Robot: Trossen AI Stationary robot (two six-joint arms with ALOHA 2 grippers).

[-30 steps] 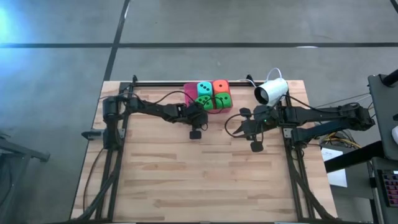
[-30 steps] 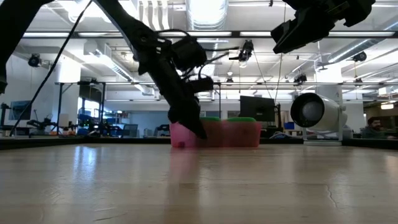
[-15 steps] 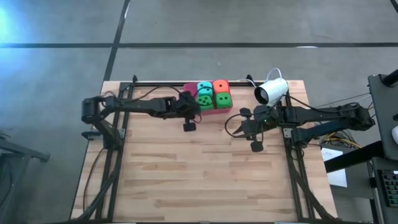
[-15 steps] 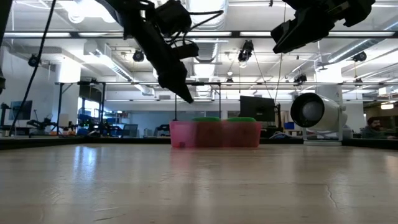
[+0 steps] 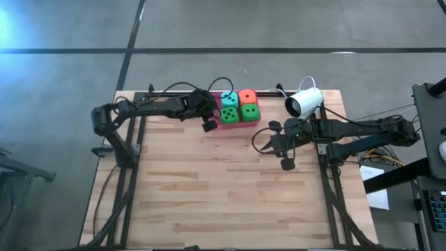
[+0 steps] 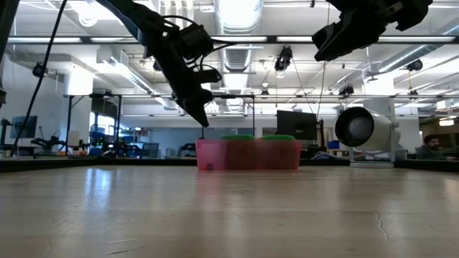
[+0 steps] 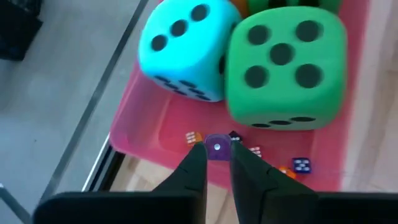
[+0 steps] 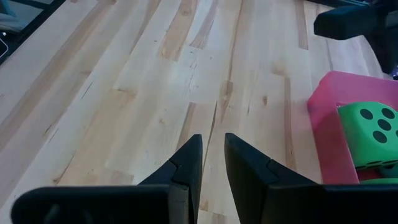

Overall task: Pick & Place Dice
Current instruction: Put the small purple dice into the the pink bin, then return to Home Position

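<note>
A pink tray (image 5: 238,125) at the table's far edge holds four big soft dice: teal (image 5: 228,100), orange (image 5: 247,96) and two green (image 5: 228,113) (image 5: 250,111). The left wrist view shows the teal die (image 7: 186,46) and one green die (image 7: 286,62) resting on the tray floor (image 7: 140,134), with several tiny dice (image 7: 301,165) beside them. My left gripper (image 5: 209,126) (image 6: 203,118) hovers over the tray's left end, shut on a tiny purple die (image 7: 217,147). My right gripper (image 5: 286,164) (image 8: 212,140) waits right of the tray, narrowly open and holding nothing. My left gripper pinches the tiny purple die (image 7: 217,148) between its two fingertips (image 7: 198,158), on two opposite faces. The fingers slant down over the tray from its near-left side. The die is lifted clear above the tray floor.
A white camera-like cylinder (image 5: 304,102) (image 6: 366,129) stands right of the tray at the far edge, with a cable behind it. Bare wood (image 5: 223,195) spreads across the near half of the table. The arms' frames run along both side edges.
My left gripper has risen from table level just in front of the tray and has moved toward the far edge and a little left, ending over the tray's left end. My right arm has kept still.
</note>
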